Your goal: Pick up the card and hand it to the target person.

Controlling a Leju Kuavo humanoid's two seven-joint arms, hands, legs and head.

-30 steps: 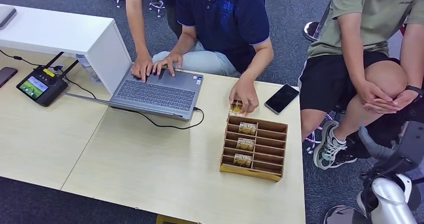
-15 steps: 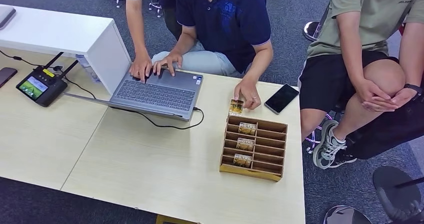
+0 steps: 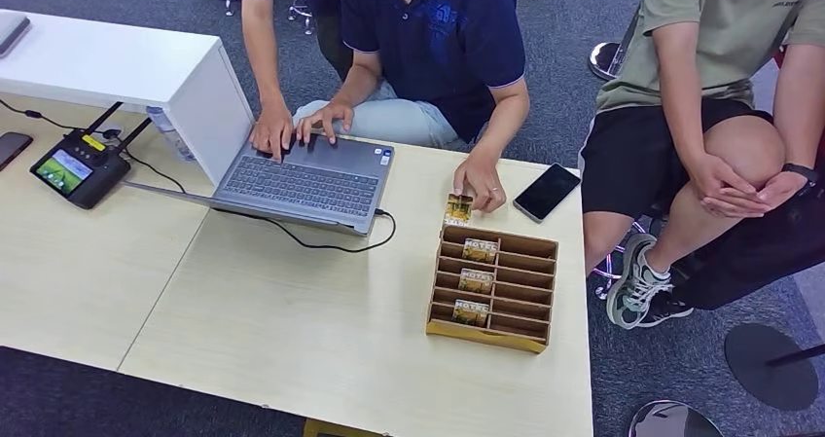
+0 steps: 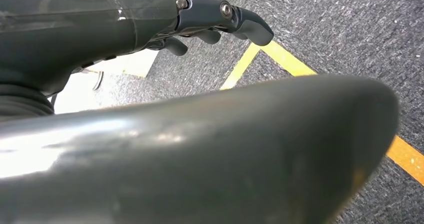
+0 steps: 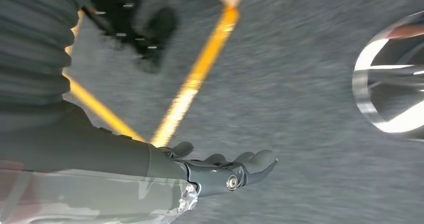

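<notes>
My left hand (image 4: 220,22) and right hand (image 5: 220,171): fingers loosely apart, holding nothing, over carpet. Cards sit in rack (image 3: 493,335), lower centre-right; one card (image 3: 458,208) under person's hand (image 3: 480,182). Stage undetermined.

Three yellowish printed cards (image 3: 479,250) stand upright in the left-hand slots of a brown wooden organiser (image 3: 540,294); a fourth card (image 3: 458,208) is just behind it, under a person's fingers (image 3: 480,182).

A pale wood table (image 3: 292,330) fills the lower left of the head view, over grey carpet (image 3: 574,28). The brown box (image 3: 494,286) holds yellow-patterned cards (image 3: 480,250). Upper centre sit a silver laptop (image 3: 302,179) and a navy shirt (image 3: 438,38).
</notes>
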